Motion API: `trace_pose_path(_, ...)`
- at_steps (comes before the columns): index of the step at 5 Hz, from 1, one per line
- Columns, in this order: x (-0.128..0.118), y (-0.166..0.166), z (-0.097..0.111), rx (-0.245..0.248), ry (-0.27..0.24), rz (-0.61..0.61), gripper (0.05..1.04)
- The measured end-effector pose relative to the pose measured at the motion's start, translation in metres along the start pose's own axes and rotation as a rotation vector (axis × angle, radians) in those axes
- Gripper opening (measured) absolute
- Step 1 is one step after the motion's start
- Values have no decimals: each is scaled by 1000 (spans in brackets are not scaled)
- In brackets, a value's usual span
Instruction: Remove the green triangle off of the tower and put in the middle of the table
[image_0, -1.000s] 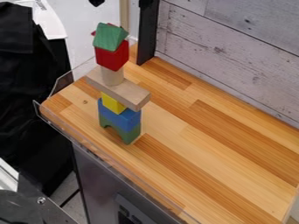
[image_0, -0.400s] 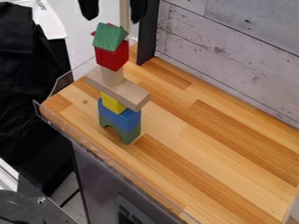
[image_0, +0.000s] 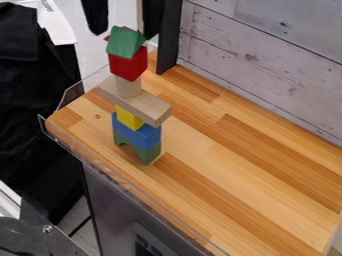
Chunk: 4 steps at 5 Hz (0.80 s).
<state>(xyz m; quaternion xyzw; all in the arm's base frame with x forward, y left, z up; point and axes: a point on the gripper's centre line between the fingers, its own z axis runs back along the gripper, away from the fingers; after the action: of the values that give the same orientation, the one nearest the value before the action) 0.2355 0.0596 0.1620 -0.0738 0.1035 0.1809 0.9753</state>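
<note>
1. The green triangle (image_0: 125, 42) sits at the top of the tower (image_0: 137, 107), on the red block (image_0: 127, 64); a bit of red shows behind its left side.
2. Beneath the red block come a wood cylinder (image_0: 128, 87), a wood plank (image_0: 143, 106), a yellow block (image_0: 129, 118), a blue block (image_0: 141, 134) and, lowest, a green arch (image_0: 147, 155).
3. The plank lies crosswise and juts out past the blocks under it.
4. The tower stands upright on the counter (image_0: 220, 175), toward its upper-left end and nearer the lower-left edge than the wall edge.
5. The gripper (image_0: 124, 36) hangs at the top of the view, jaws wide apart, one to each side of the green triangle as seen here; whether they touch it I cannot tell.
6. A clear guard (image_0: 83, 86) rises along the counter's upper-left end and runs down the lower-left edge.
7. A black post (image_0: 169, 42) stands at the counter's upper corner, close to the right-hand jaw in the view, with a pale upright strip (image_0: 139, 15) beside it.
8. A plank wall (image_0: 267, 55) borders the upper-right edge; black cloth (image_0: 33, 100) hangs off to the left.
</note>
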Motion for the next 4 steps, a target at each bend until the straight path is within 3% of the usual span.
trace_pose_path(1, 2, 0, -4, 0, 6, -10, 938)
trace_pose_path(2, 2, 0, -6, -1, 9, -17, 644)
trace_pose_path(3, 1, 1, -8, -5, 15, -18, 549)
trace_pose_path(4, 1, 1, -8, -5, 16, -16, 549)
